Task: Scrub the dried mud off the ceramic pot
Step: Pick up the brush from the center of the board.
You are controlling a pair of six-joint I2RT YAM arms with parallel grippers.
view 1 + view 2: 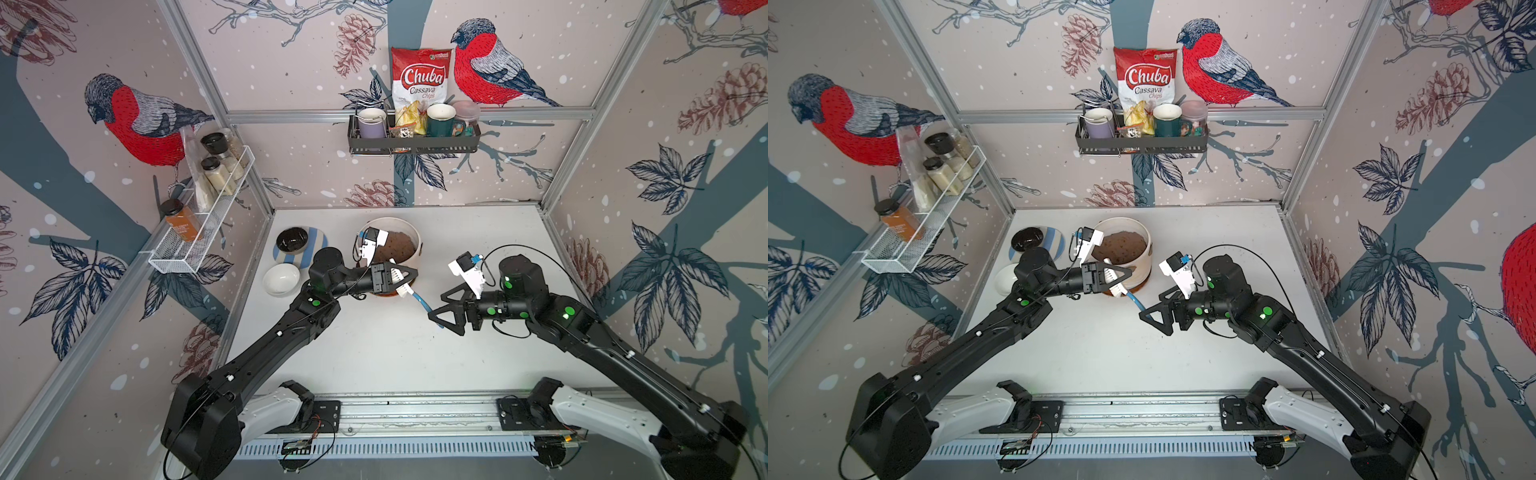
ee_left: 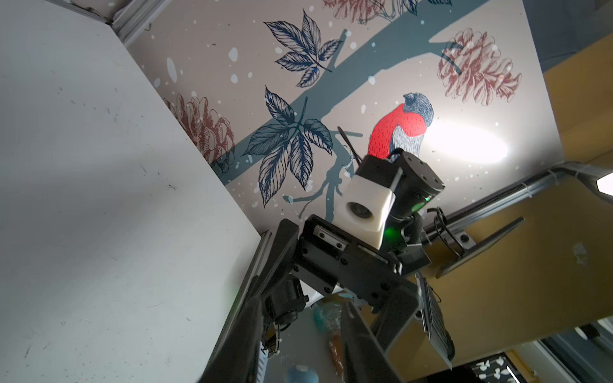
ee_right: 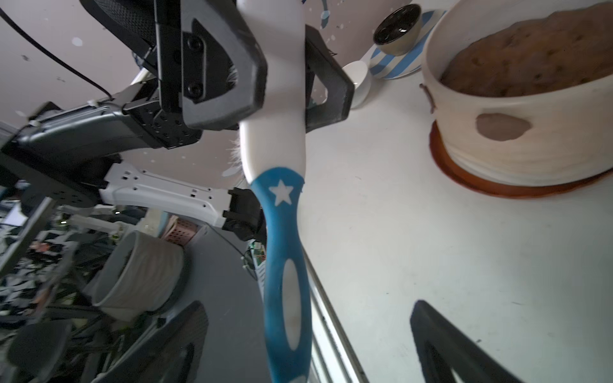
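Standing by the table (image 1: 374,353), I see the ceramic pot (image 1: 417,258) at its far middle in both top views, but the left gripper (image 1: 405,280) hangs in front of the pot's near wall and hides it. Only the right wrist view bares that wall: a flat brown patch of dried mud (image 3: 502,126) sits midway between the rim and the brown saucer (image 3: 491,187). The same view shows the left gripper's jaws pinching the white head of the brush (image 3: 282,199). Its blue handle points near and right, toward the right gripper (image 1: 436,306). That gripper's jaws are spread wide on either side of the handle's end, touching nothing. The brush hangs just on the near side of the pot, clear of the mud patch.
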